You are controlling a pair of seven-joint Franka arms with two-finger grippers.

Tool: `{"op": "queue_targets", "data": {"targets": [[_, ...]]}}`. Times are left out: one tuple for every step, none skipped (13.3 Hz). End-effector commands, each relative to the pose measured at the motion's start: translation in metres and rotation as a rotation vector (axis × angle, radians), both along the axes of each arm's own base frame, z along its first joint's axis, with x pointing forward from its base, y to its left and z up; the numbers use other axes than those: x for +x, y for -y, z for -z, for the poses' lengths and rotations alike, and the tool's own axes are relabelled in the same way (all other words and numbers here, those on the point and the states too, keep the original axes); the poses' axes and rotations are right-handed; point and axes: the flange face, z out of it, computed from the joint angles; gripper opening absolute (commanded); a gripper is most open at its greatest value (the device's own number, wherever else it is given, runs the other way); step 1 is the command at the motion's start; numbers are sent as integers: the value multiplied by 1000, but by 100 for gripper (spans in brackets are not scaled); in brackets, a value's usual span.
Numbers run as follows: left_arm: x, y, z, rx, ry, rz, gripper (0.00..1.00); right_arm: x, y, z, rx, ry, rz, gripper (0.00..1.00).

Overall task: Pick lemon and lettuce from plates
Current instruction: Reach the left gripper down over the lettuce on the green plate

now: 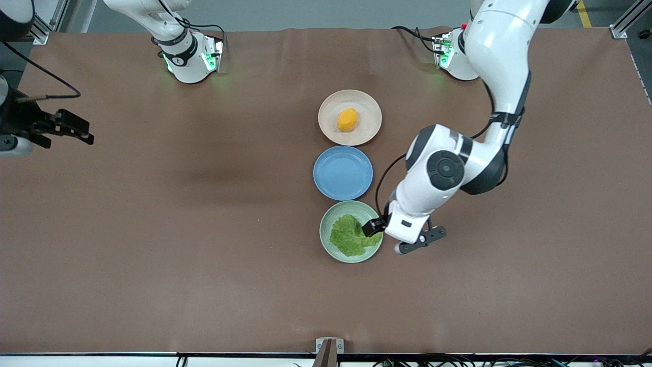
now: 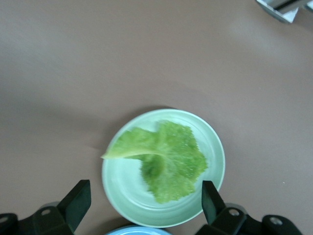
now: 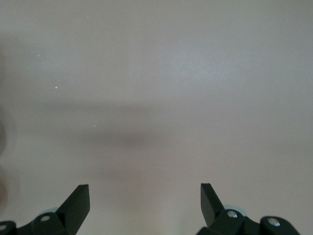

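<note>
black fingers of the left gripper (image 2: 145, 203) stand spread wide and hold nothing, hanging over the edge of the pale mint green plate (image 1: 328, 241), on the side toward the left arm's end of the worktop (image 1: 153, 229). the lettuce (image 1: 351, 235) lies flat in that plate, crinkled blade to the right, paler stem pointing left in the left wrist view. next farther from the front camera is a bare blue plate (image 1: 343, 173), then the beige-pink plate (image 1: 369, 114) with the lemon (image 1: 347, 120) resting in its middle. the three plates sit in a line, just beside one another. the right gripper (image 1: 76, 127) moves over bare worktop well apart at the right arm's end, also released and empty.

what could go wrong, as i judge it: the leaf is thin and lies close against the plate, so fingers coming down may scrape the plate, push it into the blue one, or pinch only a frill that tears. a descent off-centre could catch the rim and tip the plate.

no brand, label or writing can be read on anything here.
</note>
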Motion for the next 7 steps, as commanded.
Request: {"op": "queue_targets", "data": {"targets": [[-1,31,35,-43,22,-72,100,47,-4,63,-9,-75,-16,100],[-4,40,50,-55,33,-95,100,47,-11,63,-9,-77,-15,100],[-9,50,65,-64,46,-90,100,46,-22,65,-6,-85,-18,100],[-14,56,76,-61,44,-80,100,45,-33,66,-3,-91,31,100],[-17,60,85,-55,36,-71,100,43,-46,67,-10,-98,98,100],[-19,59,89,-48,32,-66,99,39,-73,63,-11,-97,142,100],[-22,62,89,-45,33,-52,98,34,-98,65,-23,-110,181,100]]}}
